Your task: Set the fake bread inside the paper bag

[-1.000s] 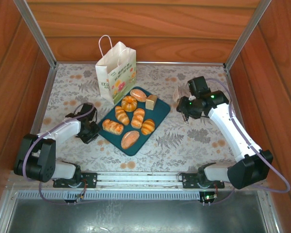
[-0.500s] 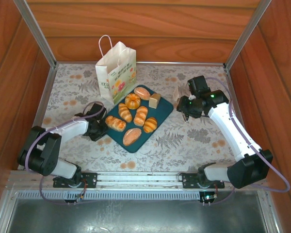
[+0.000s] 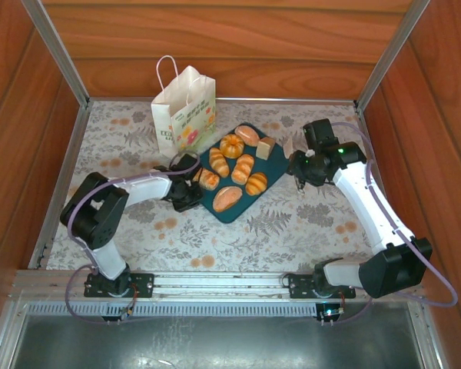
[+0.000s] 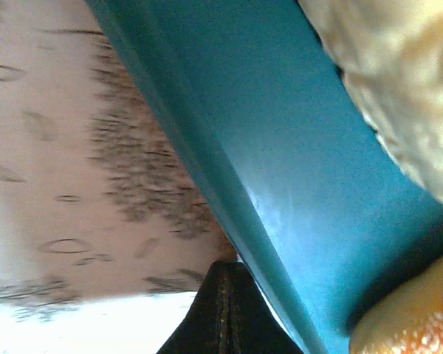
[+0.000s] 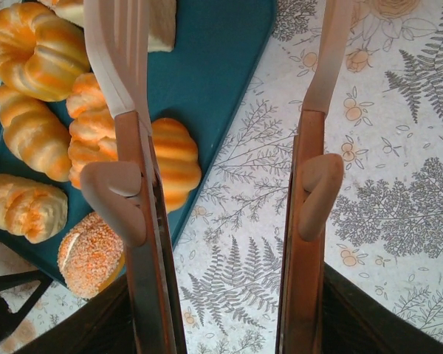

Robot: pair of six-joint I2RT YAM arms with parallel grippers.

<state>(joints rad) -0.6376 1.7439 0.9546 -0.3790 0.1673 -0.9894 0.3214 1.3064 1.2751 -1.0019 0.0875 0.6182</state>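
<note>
A: What takes up the most room?

B: The flowered surface (image 3: pixel 307 231). On it a teal tray (image 3: pixel 273 164) lies slantwise, its long axis running from near-left to far-right.

A: And the bag?

B: The bag (image 3: pixel 186 115) stands upright just beside the tray's far-left side, handles up. Its inside is hidden from above.

A: Where is the bread?

B: All the bread (image 3: pixel 243 167) is on the tray, none in the bag. The oval loaf nearest the arms lies along the tray's long axis. The ridged rolls lie at various slants.

A: Anything cut off?

B: The left arm covers the tray's near-left corner and part of one roll. The left wrist view is blurred. It gives the tray's rim up close, with pale bread at the frame's edge.

A: The left pincer?

B: The left pincer (image 3: pixel 190 192) is pressed together. Its dark tip sits against the tray's rim, probably touching rather than gripping it.

A: The right one?

B: The right pincer (image 3: pixel 300 175) clamps the tongs (image 5: pixel 136 147), whose arms stand apart. One arm hangs over the bread, the other over bare surface beside the tray.
</note>
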